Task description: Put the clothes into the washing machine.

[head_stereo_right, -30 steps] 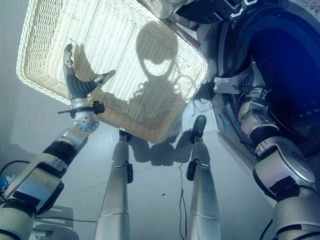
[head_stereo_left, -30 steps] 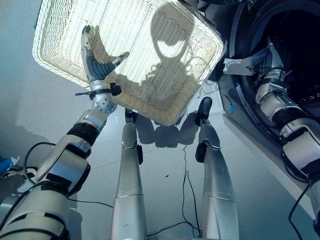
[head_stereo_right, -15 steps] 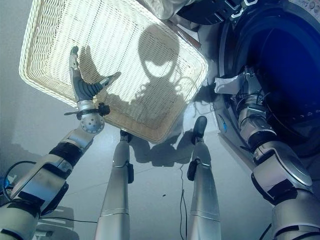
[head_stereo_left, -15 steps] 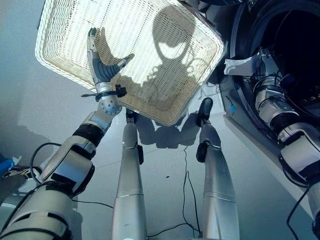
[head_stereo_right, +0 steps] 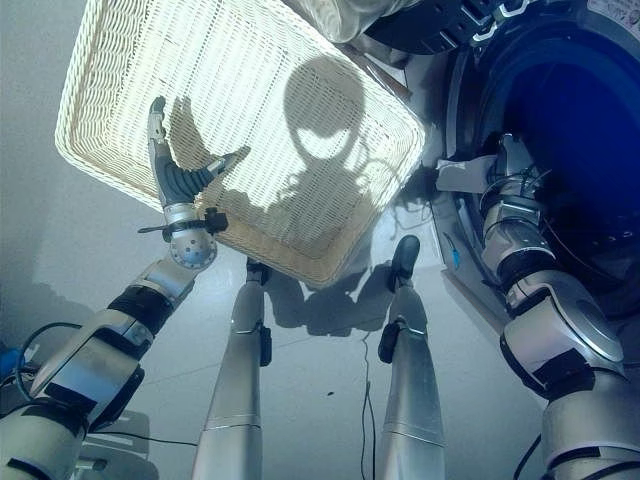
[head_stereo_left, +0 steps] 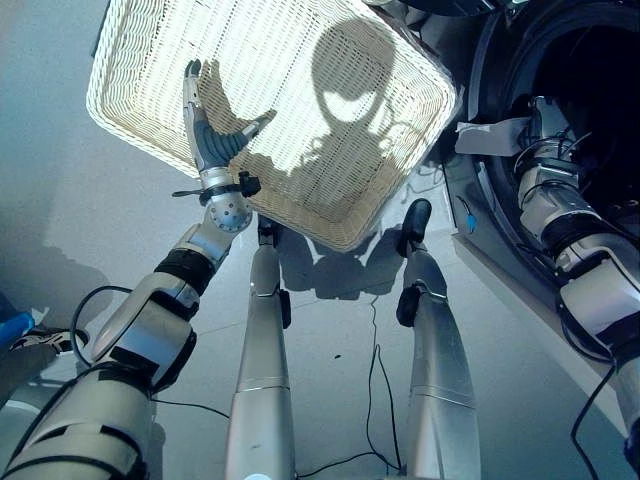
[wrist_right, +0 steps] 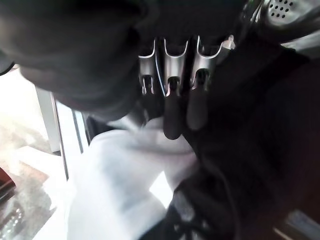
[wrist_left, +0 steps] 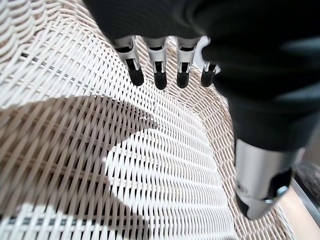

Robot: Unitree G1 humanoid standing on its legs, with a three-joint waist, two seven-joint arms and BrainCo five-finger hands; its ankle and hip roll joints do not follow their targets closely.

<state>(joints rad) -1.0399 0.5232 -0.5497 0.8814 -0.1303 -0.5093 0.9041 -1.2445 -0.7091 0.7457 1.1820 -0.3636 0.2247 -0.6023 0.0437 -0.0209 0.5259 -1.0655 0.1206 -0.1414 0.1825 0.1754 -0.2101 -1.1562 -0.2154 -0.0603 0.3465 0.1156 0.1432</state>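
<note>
My right hand (head_stereo_right: 508,165) is at the mouth of the washing machine's dark drum (head_stereo_right: 585,110), closing on a white cloth (head_stereo_right: 462,176). The right wrist view shows its fingers (wrist_right: 172,117) curling onto that white cloth (wrist_right: 120,180), with the dark drum behind. The white wicker basket (head_stereo_left: 330,110) stands on the floor to the left of the machine, and its woven bottom is bare. My left hand (head_stereo_left: 208,140) hovers open over the basket's near left part, fingers (wrist_left: 159,75) straight above the weave.
The washing machine's front rim (head_stereo_left: 480,230) runs down the right side. A lump of light fabric (head_stereo_right: 350,12) lies past the basket's far edge. A blue object (head_stereo_left: 12,330) sits at the lower left on the grey floor (head_stereo_left: 60,200).
The whole picture has shifted a little to the right, so the camera moved. My right hand stays at the drum mouth with the white cloth. My left hand stays open over the basket.
</note>
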